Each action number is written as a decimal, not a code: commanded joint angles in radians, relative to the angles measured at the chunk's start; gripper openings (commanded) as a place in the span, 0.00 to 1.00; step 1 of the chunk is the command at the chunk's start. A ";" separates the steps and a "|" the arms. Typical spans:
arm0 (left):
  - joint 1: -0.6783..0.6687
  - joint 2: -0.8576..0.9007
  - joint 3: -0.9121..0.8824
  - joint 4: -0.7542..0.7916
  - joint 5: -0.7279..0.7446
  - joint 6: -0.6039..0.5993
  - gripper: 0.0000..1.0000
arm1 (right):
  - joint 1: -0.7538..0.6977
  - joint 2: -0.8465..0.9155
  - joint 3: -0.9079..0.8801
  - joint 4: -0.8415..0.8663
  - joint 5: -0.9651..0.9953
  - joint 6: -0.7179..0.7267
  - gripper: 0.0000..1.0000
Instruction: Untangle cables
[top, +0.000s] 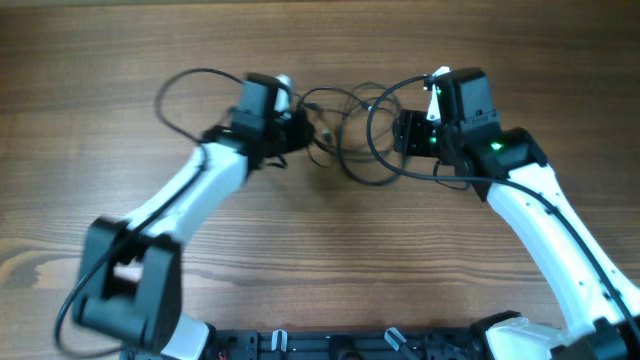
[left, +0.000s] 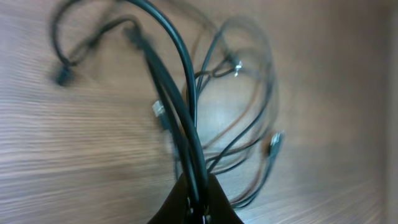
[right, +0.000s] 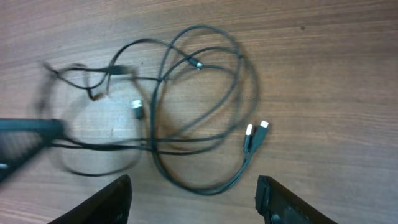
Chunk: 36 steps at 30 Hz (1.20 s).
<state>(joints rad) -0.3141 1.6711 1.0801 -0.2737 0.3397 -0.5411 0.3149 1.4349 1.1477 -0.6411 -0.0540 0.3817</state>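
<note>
1. Overhead view: the tangled dark cables (top: 350, 150) lie on the wooden table (top: 320, 260), between the left hand (top: 293, 127) and the right hand (top: 408, 133)
2. Left wrist view, blurred: the left hand is pinched together on several strands of the cables at the frame's lower edge, and the loops fan out beyond it
3. Right wrist view: the right hand stands wide, with nothing between its fingers (right: 118, 199)
4. Two white-tipped plugs (right: 255, 132) lie side by side at the bundle's right edge
</note>
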 joint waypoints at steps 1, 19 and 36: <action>0.100 -0.163 0.018 -0.014 0.063 -0.051 0.04 | -0.002 0.095 -0.014 0.060 -0.053 -0.002 0.67; 0.143 -0.209 0.018 -0.083 0.087 -0.235 0.04 | 0.003 0.325 -0.014 0.226 -0.615 -0.020 0.58; 0.143 -0.209 0.018 0.046 0.344 -0.668 0.04 | 0.003 0.325 -0.014 0.345 -0.640 0.502 0.54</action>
<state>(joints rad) -0.1761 1.4605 1.0866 -0.2672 0.5571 -1.0855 0.3153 1.7489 1.1374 -0.3283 -0.6769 0.7414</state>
